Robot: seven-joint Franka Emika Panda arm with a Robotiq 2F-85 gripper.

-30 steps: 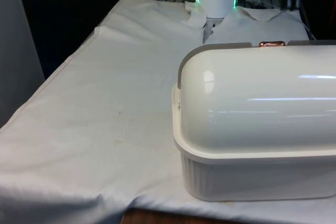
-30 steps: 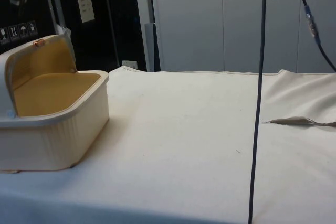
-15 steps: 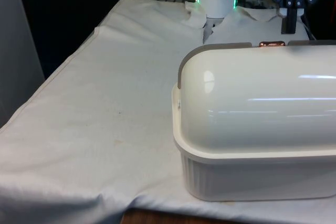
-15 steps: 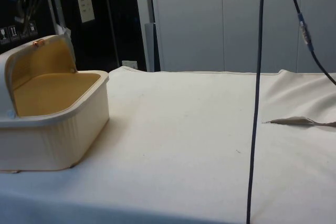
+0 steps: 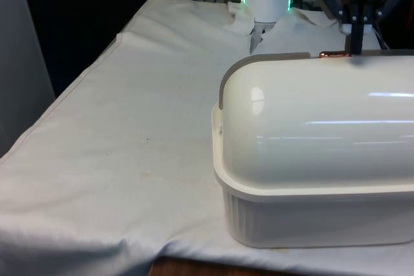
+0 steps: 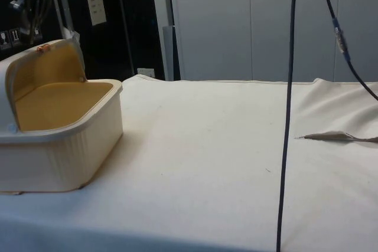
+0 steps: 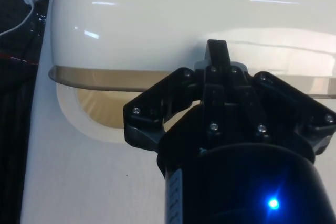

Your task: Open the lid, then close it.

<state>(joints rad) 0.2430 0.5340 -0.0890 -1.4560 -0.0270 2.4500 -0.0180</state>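
Front view: the black two-finger end effector (image 5: 355, 42) hangs upright above the rear edge of the rolled-back domed lid (image 5: 317, 117), its tip right at the small copper-coloured handle (image 5: 334, 54); whether its fingers are open or closed cannot be told. The glossy white plastic bread box (image 6: 56, 137) stands on the white-clothed table (image 5: 129, 134) at the front view's right. The side view shows it open, with a tan interior.

Glossy white lid (image 5: 323, 121), ribbed cream base (image 6: 59, 160)
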